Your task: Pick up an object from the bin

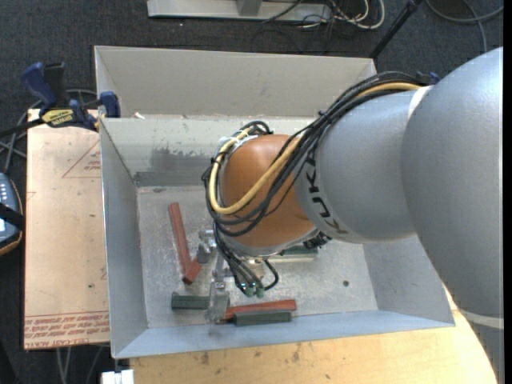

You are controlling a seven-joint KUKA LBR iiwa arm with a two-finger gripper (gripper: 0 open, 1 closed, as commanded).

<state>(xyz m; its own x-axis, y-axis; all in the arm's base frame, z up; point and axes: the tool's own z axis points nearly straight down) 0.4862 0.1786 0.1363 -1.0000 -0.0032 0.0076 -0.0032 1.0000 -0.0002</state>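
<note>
Dark carpet lies around a grey metal bin [240,78] with a scratched floor. The big grey robot arm [416,158] shows the letters "UKA". Its claw [217,298] is down at the bin's 7 o'clock. I cannot tell how open it is. A small dark green block [189,301] sits just beside it at 9 o'clock. A short red stick [272,304] lies at its 3 o'clock.

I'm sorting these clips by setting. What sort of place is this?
Probably a robotics lab's bin-picking station: a KUKA arm reaches into a grey metal bin of red-brown and dark green sticks, with cables on the dark floor behind.
</note>
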